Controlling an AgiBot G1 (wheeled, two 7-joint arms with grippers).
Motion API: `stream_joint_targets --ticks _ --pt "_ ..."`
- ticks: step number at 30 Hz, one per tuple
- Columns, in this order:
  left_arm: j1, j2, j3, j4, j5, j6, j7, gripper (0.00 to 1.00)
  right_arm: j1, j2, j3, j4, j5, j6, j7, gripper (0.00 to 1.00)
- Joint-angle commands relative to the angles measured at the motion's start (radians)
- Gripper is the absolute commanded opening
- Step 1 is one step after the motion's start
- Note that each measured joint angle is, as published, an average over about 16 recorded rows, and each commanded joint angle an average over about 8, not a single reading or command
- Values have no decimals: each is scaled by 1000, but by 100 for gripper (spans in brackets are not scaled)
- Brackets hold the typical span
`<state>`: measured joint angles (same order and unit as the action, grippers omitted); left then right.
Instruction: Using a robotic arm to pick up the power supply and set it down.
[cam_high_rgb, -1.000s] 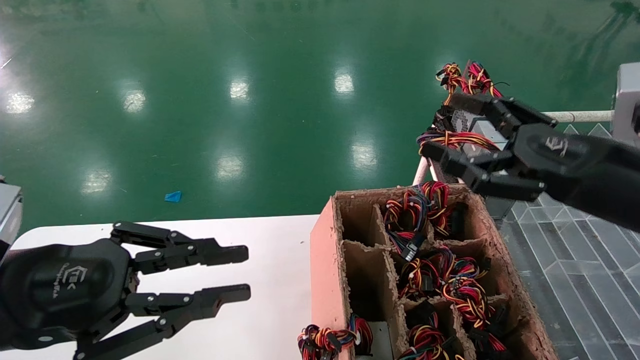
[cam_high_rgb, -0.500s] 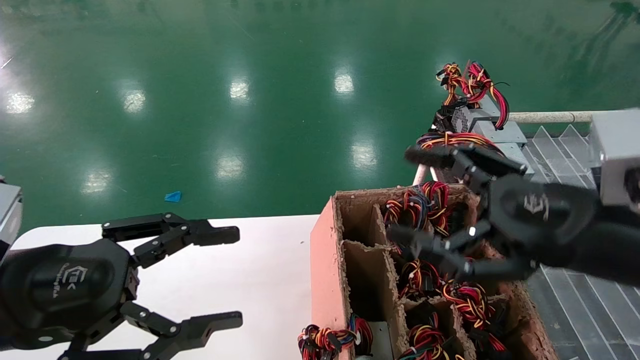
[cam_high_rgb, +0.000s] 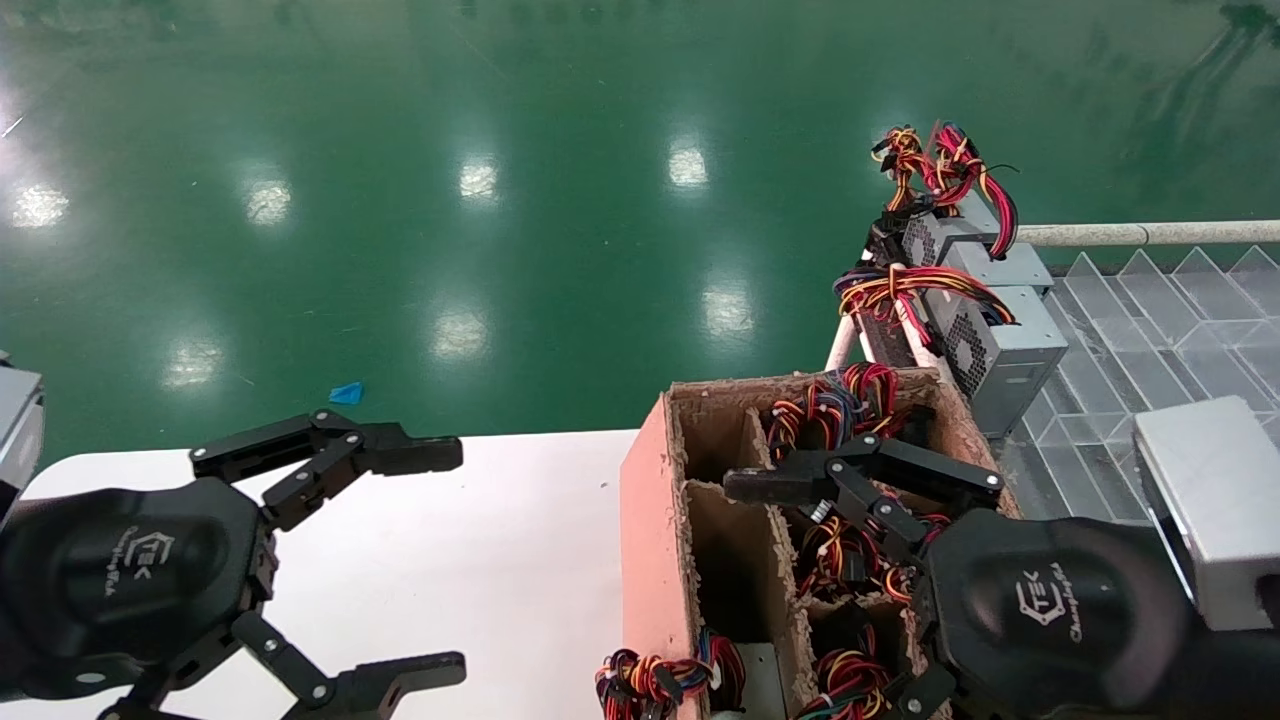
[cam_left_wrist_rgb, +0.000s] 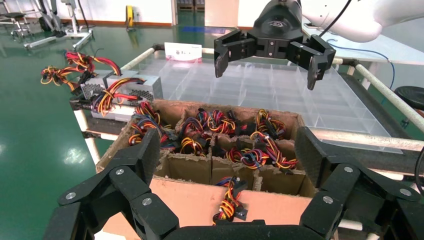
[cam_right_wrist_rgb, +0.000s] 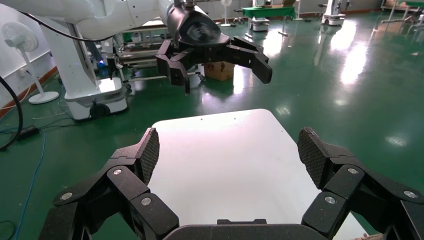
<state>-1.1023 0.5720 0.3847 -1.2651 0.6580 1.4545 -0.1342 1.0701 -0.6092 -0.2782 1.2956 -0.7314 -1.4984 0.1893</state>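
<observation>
The power supply (cam_high_rgb: 1005, 352), a grey metal box with a perforated face and a fan of yellow, orange and red wires, lies on the rack at the back right, also visible in the left wrist view (cam_left_wrist_rgb: 145, 88). No gripper touches it. My right gripper (cam_high_rgb: 750, 610) hangs open and empty over the cardboard box, well short of the power supply; its own view shows only the white table between its pads (cam_right_wrist_rgb: 227, 150). My left gripper (cam_high_rgb: 440, 562) is wide open above the white table (cam_high_rgb: 540, 560), empty (cam_left_wrist_rgb: 230, 150).
A partitioned cardboard box (cam_high_rgb: 650, 520) full of wire bundles stands between table and rack. A second grey box with a thick red cable (cam_high_rgb: 985, 262) lies behind the power supply. A clear compartment tray (cam_high_rgb: 1150, 320) covers the rack. Green floor lies beyond.
My right gripper has drawn back from the power supply on the rack, towards me and down over the cardboard box, holding nothing. My left gripper's fingers have spread wider.
</observation>
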Motion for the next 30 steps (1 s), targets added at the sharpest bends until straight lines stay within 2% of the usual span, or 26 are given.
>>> stream_joint_targets --ticks 1,30 --pt "0 0 0 0 0 0 0 100 -9 4 3 25 -1 -5 9 100" --pt "0 0 0 0 0 0 0 100 3 -1 0 -9 0 2 -1 100"
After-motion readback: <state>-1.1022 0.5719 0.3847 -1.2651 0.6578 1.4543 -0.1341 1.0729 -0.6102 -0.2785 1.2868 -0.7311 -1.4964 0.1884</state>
